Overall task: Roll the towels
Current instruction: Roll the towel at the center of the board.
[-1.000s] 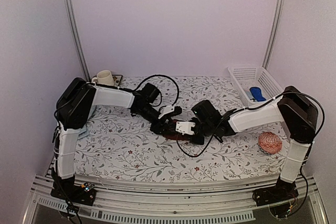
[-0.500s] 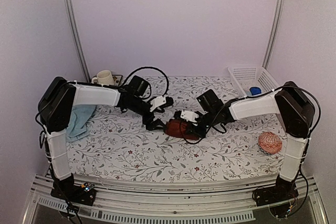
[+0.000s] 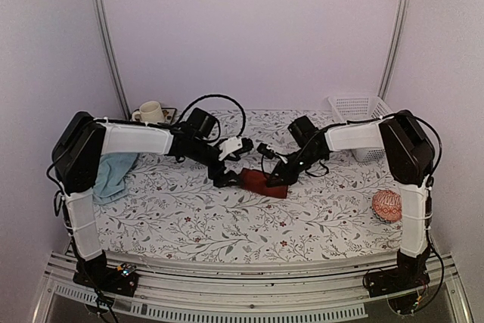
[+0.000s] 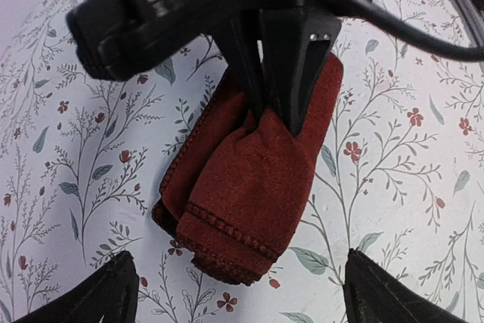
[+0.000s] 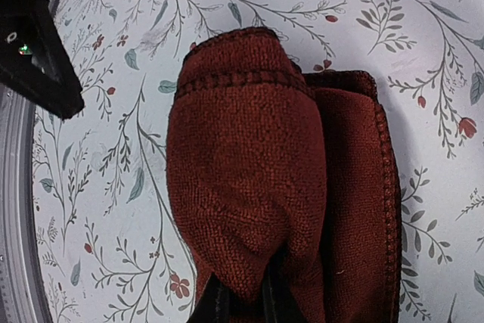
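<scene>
towels: 2 (maroon towel (image 3: pixel 251 181), pale blue towel (image 3: pixel 113 175)) | mug (image 3: pixel 151 112): 1 | basket (image 3: pixel 355 105): 1 | patterned ball (image 3: pixel 388 206): 1

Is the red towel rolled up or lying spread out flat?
Rolled up: the maroon towel is a thick layered bundle, stitched hem curling around one end, the right gripper pinching the other.

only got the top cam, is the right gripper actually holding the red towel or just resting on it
Observer: Holding it. The left wrist view shows the right gripper shut on a fold of the maroon towel.
Operator: and the left one, touching it?
Observer: No. The left gripper is wide open, its fingers apart from the towel.
Operator: rolled tight?
Observer: Loosely. The right wrist view shows a thick bundle over a flatter layer, stitched hem exposed.
</scene>
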Tool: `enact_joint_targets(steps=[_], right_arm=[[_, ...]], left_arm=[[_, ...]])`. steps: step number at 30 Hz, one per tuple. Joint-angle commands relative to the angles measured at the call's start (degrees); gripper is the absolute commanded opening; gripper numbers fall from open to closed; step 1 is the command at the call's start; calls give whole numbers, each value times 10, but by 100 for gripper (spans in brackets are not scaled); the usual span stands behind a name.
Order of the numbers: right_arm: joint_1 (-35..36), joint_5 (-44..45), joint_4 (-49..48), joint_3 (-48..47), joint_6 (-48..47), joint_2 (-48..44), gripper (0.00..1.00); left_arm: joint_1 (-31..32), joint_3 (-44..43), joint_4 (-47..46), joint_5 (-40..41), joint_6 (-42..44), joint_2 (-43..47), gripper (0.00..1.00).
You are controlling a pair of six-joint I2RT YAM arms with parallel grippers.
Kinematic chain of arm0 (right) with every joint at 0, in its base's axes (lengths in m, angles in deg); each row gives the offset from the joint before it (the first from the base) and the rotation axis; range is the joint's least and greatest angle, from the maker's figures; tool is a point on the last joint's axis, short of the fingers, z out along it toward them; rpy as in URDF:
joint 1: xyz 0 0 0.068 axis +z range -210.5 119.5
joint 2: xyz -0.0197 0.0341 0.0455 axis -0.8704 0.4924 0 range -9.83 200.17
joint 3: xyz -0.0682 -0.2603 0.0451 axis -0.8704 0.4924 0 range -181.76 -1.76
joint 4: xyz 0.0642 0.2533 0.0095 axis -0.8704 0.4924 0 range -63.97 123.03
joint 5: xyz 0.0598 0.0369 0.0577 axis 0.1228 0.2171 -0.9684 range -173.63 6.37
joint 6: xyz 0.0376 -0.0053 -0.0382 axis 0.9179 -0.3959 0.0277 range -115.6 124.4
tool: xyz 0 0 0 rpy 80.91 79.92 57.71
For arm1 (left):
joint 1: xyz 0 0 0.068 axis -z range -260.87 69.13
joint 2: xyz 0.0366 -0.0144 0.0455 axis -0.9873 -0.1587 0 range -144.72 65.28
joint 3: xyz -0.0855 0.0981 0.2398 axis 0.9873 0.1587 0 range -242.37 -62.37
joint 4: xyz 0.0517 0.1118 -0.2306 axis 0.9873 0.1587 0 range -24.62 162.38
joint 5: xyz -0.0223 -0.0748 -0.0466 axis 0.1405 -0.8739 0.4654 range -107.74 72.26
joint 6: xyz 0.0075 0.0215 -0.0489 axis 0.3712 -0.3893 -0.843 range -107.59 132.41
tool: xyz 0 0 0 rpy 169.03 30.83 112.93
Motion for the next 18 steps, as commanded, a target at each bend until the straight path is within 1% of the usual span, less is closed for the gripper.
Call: enact_joint_targets(steps=[1,5,6,12,18], right_arm=[[-26,-49,74,-33,41,46,9],[-46,-79,102,-60,66,72,9],[-48,-86,110,-67,72,78,9],[-57,-117,118,-84,86,99,10],[-68,-127,147,-123,97,128,12]], left_arm=[[18,-18,-10,-18,-4,3,93],[30,-27,-19,-28,-11,2,89],[33,-29,-23,-28,-13,-18,88],[49,-52,-35,-11,-18,-54,83],[62,-87,-32,20,-25,-97,72]])
